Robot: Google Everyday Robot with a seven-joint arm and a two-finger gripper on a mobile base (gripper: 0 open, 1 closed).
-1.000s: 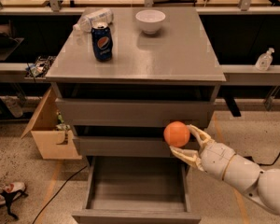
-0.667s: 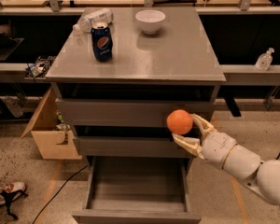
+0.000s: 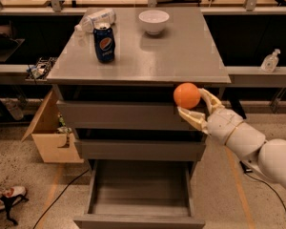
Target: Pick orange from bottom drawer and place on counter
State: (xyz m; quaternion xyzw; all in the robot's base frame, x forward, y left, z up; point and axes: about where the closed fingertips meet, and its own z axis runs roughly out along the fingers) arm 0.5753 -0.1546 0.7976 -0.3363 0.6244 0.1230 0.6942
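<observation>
1 small, round, smooth orange fruit (image 3: 187,95) sits pinched in the pale 2-finger gripper (image 3: 192,102), in the air just off the right front of the cabinet. It is level with the top drawer front and just below the edge of the broad, flat grey counter slab (image 3: 181,51).

Treat the fruit as light and firm. Its skin looks slick, so grip it across its widest part; held off-centre, it could roll out.

The claw is closed to about the fruit's width, with 1 finger over the upper right and 1 under the bottom, touching nothing else.

Below, the shallow grey bottom drawer (image 3: 138,220) stands pulled out. A blue soda can (image 3: 104,43) stands toward the slab's front left and a white bowl (image 3: 153,21) toward its back, well apart from the fruit.
</observation>
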